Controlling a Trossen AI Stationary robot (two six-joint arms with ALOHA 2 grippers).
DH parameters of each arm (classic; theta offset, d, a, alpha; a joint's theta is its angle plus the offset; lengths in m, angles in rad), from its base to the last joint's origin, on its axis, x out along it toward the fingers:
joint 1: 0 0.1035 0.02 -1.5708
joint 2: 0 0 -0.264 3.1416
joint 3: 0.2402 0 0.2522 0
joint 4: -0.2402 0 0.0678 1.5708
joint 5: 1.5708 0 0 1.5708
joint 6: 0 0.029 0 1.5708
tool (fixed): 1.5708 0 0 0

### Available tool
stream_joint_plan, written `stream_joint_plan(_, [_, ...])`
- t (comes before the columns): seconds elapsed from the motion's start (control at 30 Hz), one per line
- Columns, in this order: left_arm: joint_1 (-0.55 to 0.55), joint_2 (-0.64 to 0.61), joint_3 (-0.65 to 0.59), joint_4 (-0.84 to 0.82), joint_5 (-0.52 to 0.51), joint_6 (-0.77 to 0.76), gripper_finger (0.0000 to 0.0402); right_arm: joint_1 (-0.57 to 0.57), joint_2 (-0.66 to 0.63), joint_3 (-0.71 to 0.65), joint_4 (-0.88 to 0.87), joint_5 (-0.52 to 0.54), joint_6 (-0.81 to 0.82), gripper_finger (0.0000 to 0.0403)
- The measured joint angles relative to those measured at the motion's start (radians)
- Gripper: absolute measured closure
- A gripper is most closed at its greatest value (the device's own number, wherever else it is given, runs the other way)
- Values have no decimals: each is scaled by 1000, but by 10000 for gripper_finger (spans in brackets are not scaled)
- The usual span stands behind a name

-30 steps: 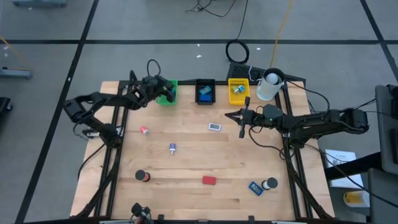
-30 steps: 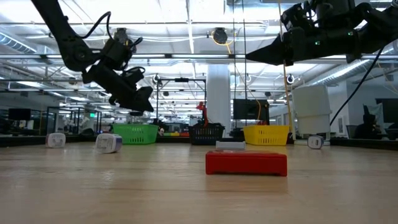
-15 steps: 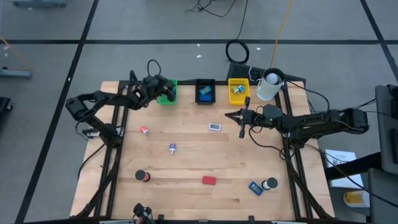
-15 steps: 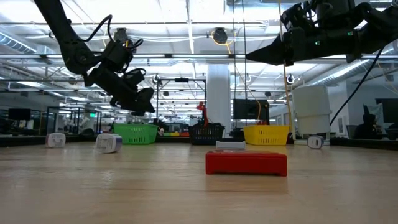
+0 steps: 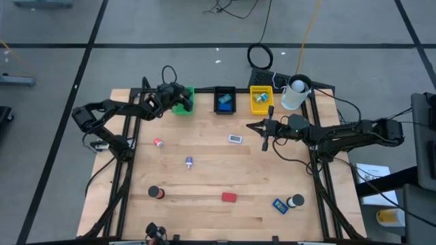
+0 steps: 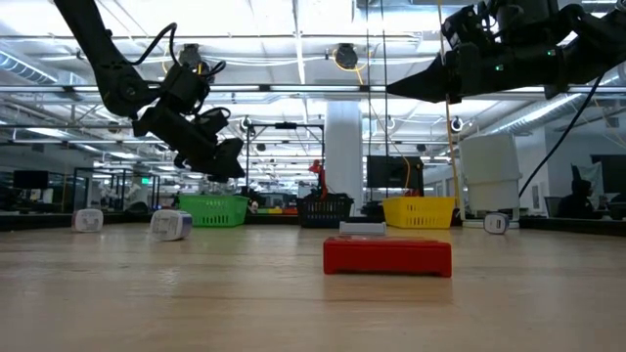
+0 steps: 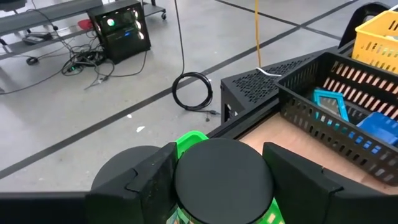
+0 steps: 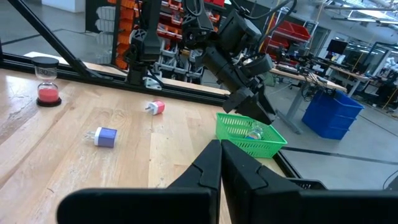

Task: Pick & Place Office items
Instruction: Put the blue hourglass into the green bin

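My left gripper (image 5: 177, 101) hangs over the green tray (image 5: 184, 102) at the table's far left and is opening around a dark round item (image 7: 222, 177). The low view shows it above the tray's rim (image 6: 213, 202). My right gripper (image 5: 253, 126) hovers shut and level near the yellow tray (image 5: 261, 99), holding nothing. Loose office items lie on the wood: a red and white piece (image 5: 158, 142), a blue and white piece (image 5: 189, 162), a white piece (image 5: 235, 139), a sand timer (image 5: 156, 193), a red block (image 5: 229, 197), a blue block (image 5: 280, 205) and another sand timer. My left gripper is opening around the dark item at its curved sides (image 7: 186, 180), one finger (image 7: 155, 174) on each side. The fingers slant down toward the table's far edge. The item is lifted clear, above the green tray (image 7: 189, 142).
A black tray (image 5: 225, 99) with blue pieces stands between the green and yellow trays. A white cup (image 5: 295, 93) stands at the far right corner. Black frame rails run along both sides of the table. The middle of the wood is open.
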State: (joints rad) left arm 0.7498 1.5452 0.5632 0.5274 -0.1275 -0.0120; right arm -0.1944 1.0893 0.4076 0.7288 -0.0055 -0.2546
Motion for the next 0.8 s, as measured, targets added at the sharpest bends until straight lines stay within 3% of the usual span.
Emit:
stream_joint_plan(0.3, [-1,-2,0,-29,0,20,72,0,0,0,0,0,0,402])
stream_joint_plan(0.8, [-5,-135,-4,-157,-4,36,62,0,0,0,0,0,0,402])
